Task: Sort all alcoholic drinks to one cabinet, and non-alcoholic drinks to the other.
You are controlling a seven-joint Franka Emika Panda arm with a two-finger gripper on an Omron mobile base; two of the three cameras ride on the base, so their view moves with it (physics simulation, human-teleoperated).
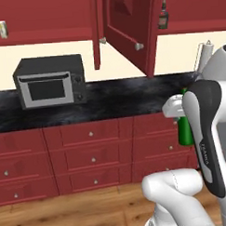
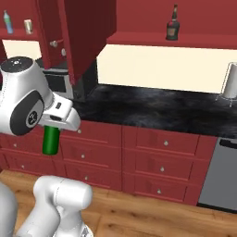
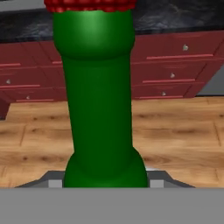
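Green bottle point(image 3: 97, 100) is gripped by the gripper point(image 3: 105, 181) at frame centre, not yet shelved. At upper right, the dark bottle point(image 2: 172, 24) is already placed; blue-tinted bottle point(image 2: 8, 21) and carton point(image 2: 28, 26) are shelved upper left.

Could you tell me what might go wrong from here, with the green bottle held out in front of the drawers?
The green bottle hangs in the gripper over the wooden floor, so a slip could drop it there. The open cabinet door juts out near the way up to the shelf with the dark bottle; the lift might clip it. The other drinks sit in the other cabinet, so a mix-up would spoil the sort.
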